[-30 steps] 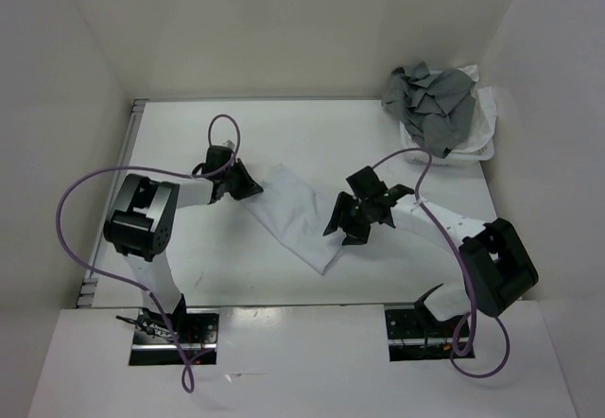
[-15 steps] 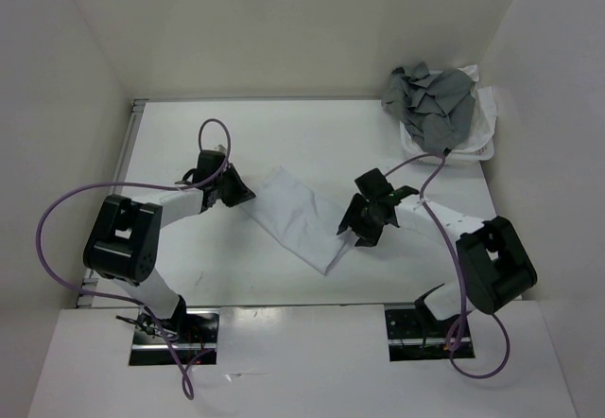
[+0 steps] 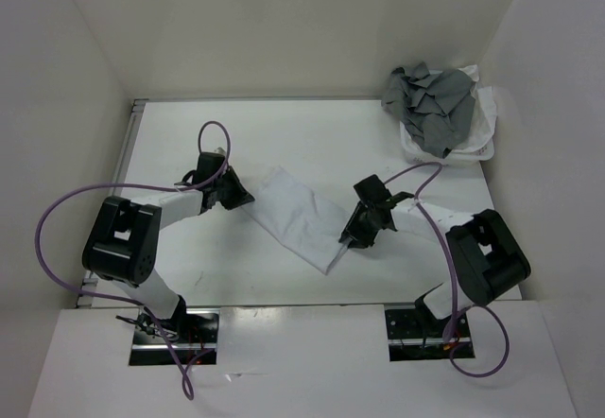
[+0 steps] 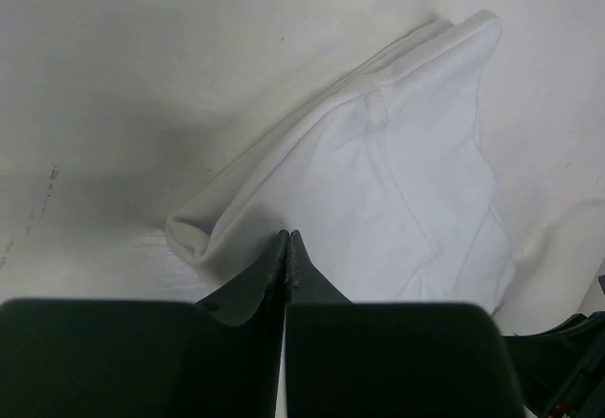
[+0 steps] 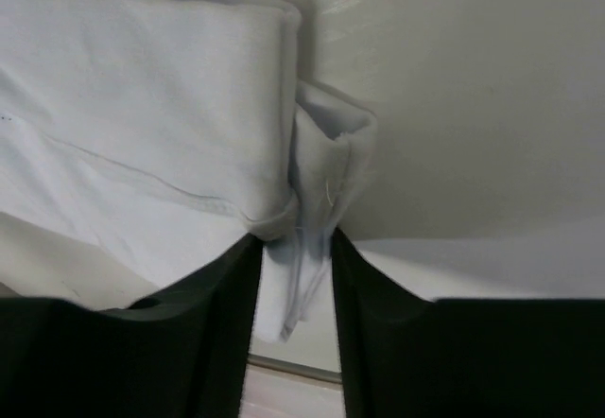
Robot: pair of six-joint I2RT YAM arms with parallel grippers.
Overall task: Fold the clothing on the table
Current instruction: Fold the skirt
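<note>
The white clothing (image 3: 298, 215) lies as a slanted, partly folded strip in the middle of the table (image 3: 331, 144). My left gripper (image 3: 243, 194) is at its upper left corner. In the left wrist view its jaws (image 4: 288, 236) are pressed together at the clothing's (image 4: 397, 182) near edge, where the fabric bunches up to the tips. My right gripper (image 3: 353, 233) is at the strip's right edge. In the right wrist view its jaws (image 5: 294, 236) stand narrow, with a thick fold of the clothing (image 5: 142, 106) pinched between both fingers.
A grey garment (image 3: 430, 106) is heaped on a white basket (image 3: 484, 144) in the back right corner. A metal rail (image 3: 132, 144) runs along the table's left edge. White walls enclose the table on three sides.
The right gripper slid down to the clothing's right edge and its jaws narrowed onto the fold. The left arm's elbow dropped outward to the left; its gripper stayed shut at the corner.
</note>
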